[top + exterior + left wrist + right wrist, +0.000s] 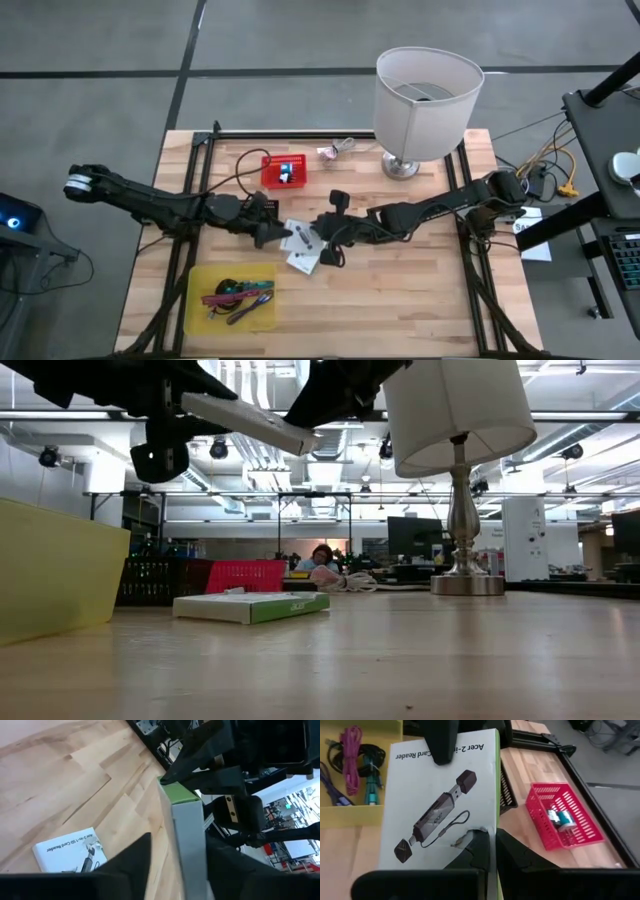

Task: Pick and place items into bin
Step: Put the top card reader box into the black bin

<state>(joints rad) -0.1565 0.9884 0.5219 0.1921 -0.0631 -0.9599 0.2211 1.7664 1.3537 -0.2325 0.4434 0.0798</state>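
Only the right gripper is clamped on the Acer card reader box [440, 805], held up above the table. The left gripper [270, 232] and right gripper [318, 235] sit just up from the yellow bin [200, 290].

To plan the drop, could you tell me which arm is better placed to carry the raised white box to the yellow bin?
Left, probably: the right gripper pinches the white box and the left gripper is closing on it, but the yellow bin lies nearer the left arm.
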